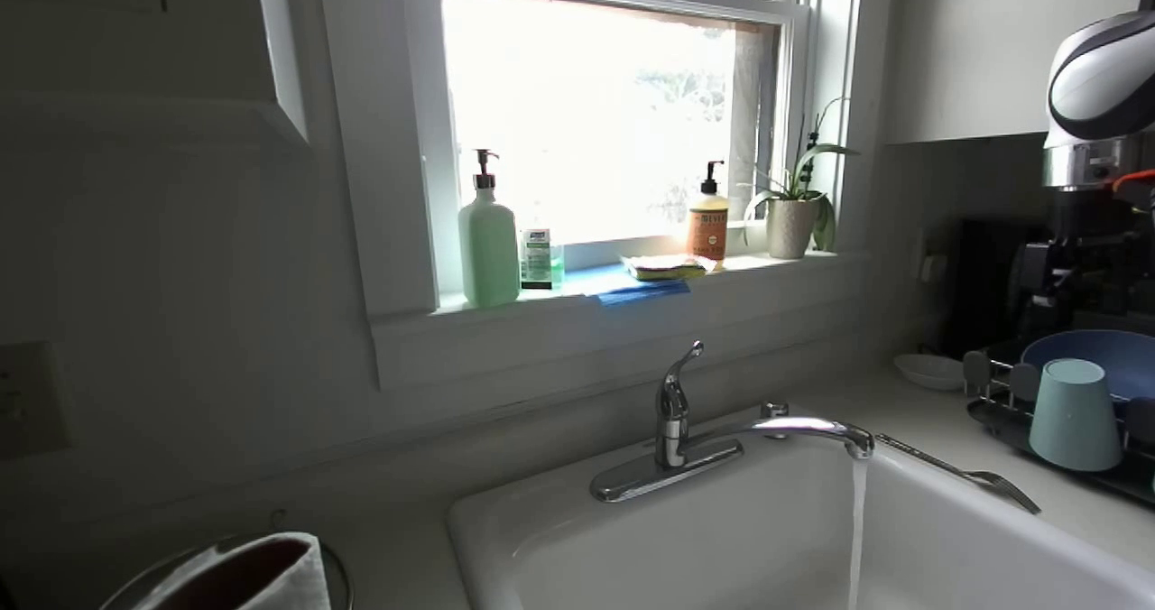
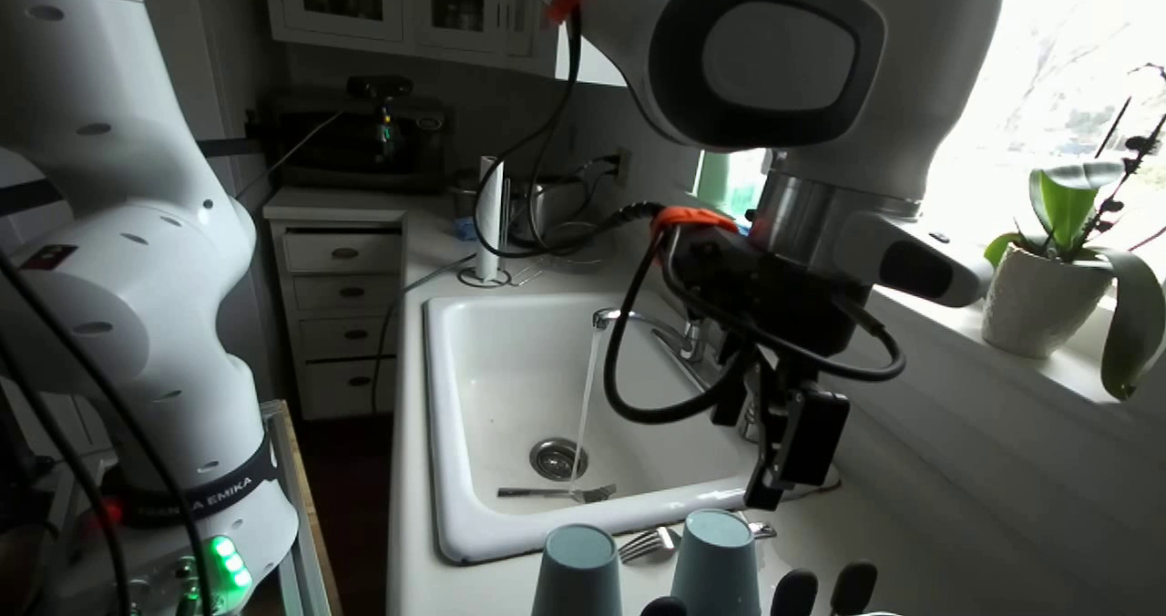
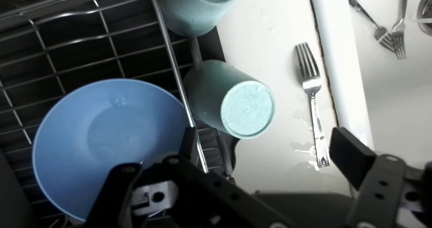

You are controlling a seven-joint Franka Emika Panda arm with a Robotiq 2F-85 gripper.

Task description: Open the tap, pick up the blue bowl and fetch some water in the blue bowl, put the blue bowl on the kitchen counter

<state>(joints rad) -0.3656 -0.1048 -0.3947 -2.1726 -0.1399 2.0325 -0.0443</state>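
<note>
The gripper is hanging empty, its fingers wide apart. Partly behind one finger in the wrist view, the blue bowl is sitting mouth-up in the wire dish rack — probably light, stiff plastic, perhaps slippery (a drop is apparently clinging inside) — its thin rim likely offering the best hold. Matte teal cups are standing upturned; water is running from the glossy tap.

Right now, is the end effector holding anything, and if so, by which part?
Nothing is held: the end effector stands open, and the blue bowl sits in the dish rack.
</note>
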